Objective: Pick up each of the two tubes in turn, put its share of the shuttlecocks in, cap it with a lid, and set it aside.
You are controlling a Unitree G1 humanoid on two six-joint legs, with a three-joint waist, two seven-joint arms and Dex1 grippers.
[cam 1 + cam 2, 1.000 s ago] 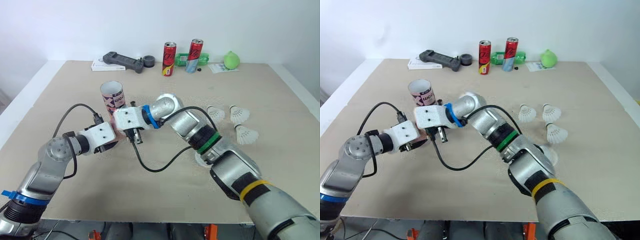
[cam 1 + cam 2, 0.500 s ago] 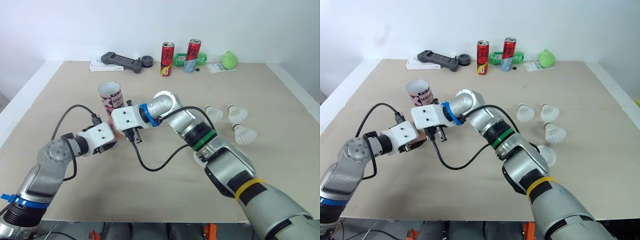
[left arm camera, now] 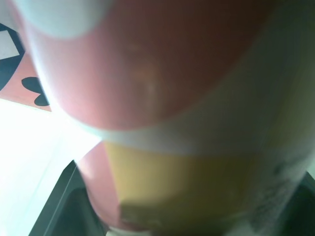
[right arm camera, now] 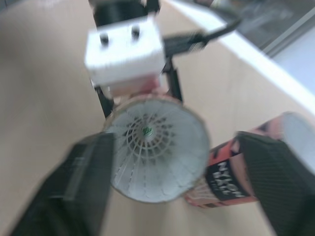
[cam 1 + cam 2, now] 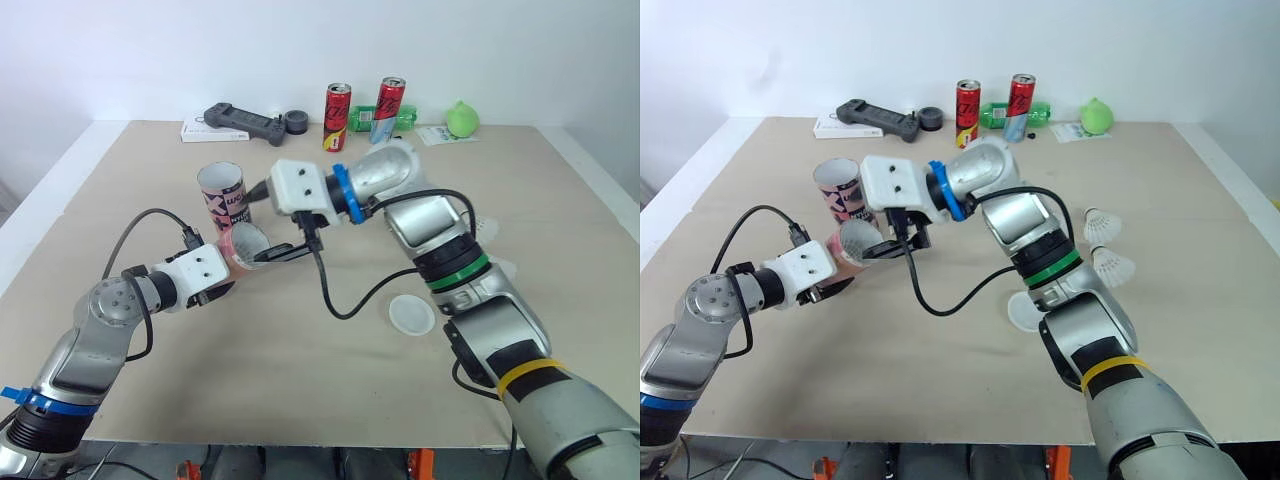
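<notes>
1. clutter first: along the back edge of the surface (image 5: 300, 385) there's a black controller (image 5: 245, 123) on a white card, a tape roll (image 5: 295, 122), two red cans (image 5: 339, 117), a green bottle (image 5: 406, 121) lying behind them and a green ball-ish thing (image 5: 462, 120). all of it is well apart from the action.
2. the right arm sweeps across the middle and covers part of the loose shuttlecocks (image 5: 1100, 222) on the robot's right. a white lid (image 5: 412, 314) lies flat near that forearm, on the robot's side of it.
3. the second tube (image 5: 222, 195) stands upright, mouth up, just behind the held one. can't tell if they touch.
4. left gripper (image 5: 228, 272): jaws clamped around the held tube (image 5: 245, 245), left of the middle of the surface.
5. the held tube is tipped over. its long axis runs roughly left to right, with the open mouth aimed at the robot's right and a bit up.
6. right gripper (image 5: 284, 250): jaws spread wide, one finger on either side of that mouth, gripping nothing.
7. the right wrist view looks straight into the mouth: a shuttlecock (image 4: 152, 147) sits in there, feather skirt facing out.
</notes>
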